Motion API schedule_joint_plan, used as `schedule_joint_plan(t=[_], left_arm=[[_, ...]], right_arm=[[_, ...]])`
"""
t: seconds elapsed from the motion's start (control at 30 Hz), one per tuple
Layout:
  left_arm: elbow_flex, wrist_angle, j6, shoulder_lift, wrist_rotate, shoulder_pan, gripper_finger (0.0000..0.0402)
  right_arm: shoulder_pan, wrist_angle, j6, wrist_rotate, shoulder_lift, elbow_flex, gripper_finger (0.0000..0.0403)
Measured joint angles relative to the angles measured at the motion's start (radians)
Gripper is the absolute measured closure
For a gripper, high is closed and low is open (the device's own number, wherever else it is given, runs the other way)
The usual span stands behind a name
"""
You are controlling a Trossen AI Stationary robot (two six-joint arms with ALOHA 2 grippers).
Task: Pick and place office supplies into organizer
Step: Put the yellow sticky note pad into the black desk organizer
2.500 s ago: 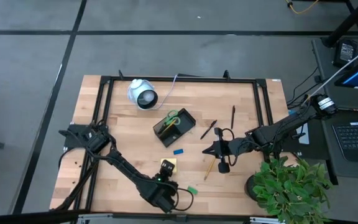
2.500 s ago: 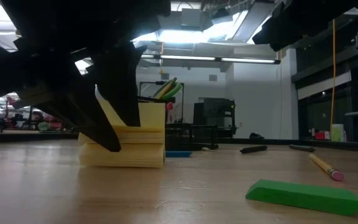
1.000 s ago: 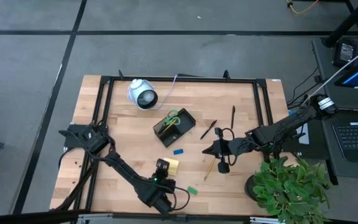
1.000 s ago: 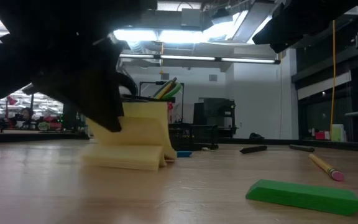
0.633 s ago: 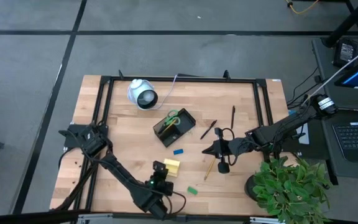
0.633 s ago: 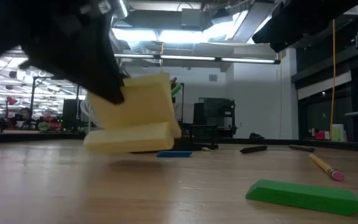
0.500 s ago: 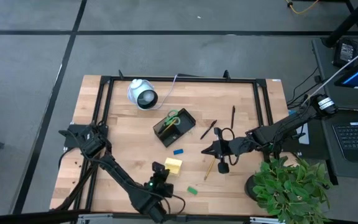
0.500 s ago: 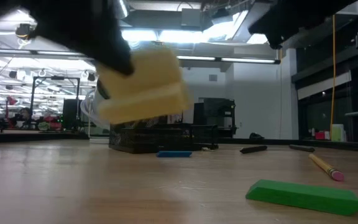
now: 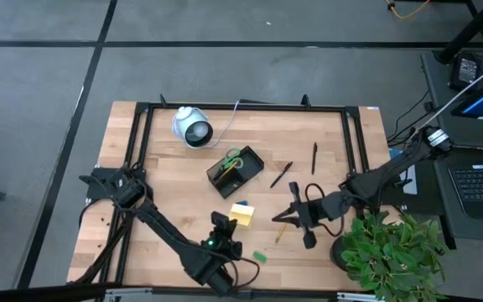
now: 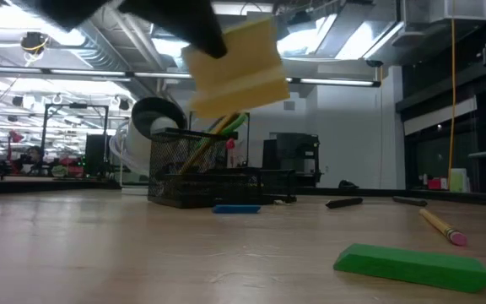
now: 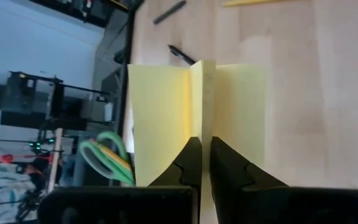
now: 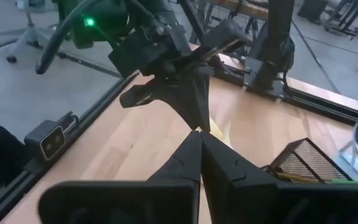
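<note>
My left gripper (image 9: 231, 220) is shut on the yellow sticky-note pad (image 9: 242, 212), which hangs in the air near the table's middle. The black mesh organizer (image 9: 235, 170) stands beyond it with green-handled scissors (image 9: 234, 158) and pencils upright inside. On the table lie a blue block (image 10: 236, 209), a green block (image 9: 259, 257), a pencil (image 10: 441, 226) and two black pens (image 9: 280, 174) (image 9: 314, 158). My right gripper (image 9: 275, 217) is shut on nothing, above the table to the right of the pad. My left gripper pinches the pad's near edge (image 11: 199, 127) between its two fingers, where the stack of sheets has split into two parts that spread to either side of the fingers. The pad (image 10: 234, 63) is lifted clear of the table and tilted.
A white round device (image 9: 191, 127) with a cable sits at the far left of the table. A black rail frame (image 9: 241, 107) borders the work area. A potted plant (image 9: 392, 252) stands off the table's near right corner.
My left gripper has risen with the sticky-note pad and carried it toward the organizer. The pad first fanned open with its lower sheets on the table, then came clear. My right gripper has risen, rolled, and shifted toward the near edge.
</note>
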Motion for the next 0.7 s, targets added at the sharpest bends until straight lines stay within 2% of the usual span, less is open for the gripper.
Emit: schedule_joint_plan(t=[0.17, 0.4, 0.57, 0.7], left_arm=[[0.046, 0.000, 0.064, 0.000, -0.042, 0.020, 0.0395], [0.100, 0.000, 0.138, 0.000, -0.065, 0.033, 0.0394], [0.103, 0.000, 0.155, 0.000, -0.086, 0.039, 0.0395], [0.103, 0.000, 0.161, 0.000, -0.086, 0.046, 0.0395]], right_arm=[[0.015, -0.142, 0.001, 0.033, 0.018, 0.080, 0.0395], [0.046, -0.227, -0.052, 0.045, 0.102, 0.168, 0.0395], [0.099, -0.374, -0.064, 0.191, 0.198, 0.285, 0.0395], [0.117, -0.490, -0.051, 0.250, 0.278, 0.388, 0.0395]])
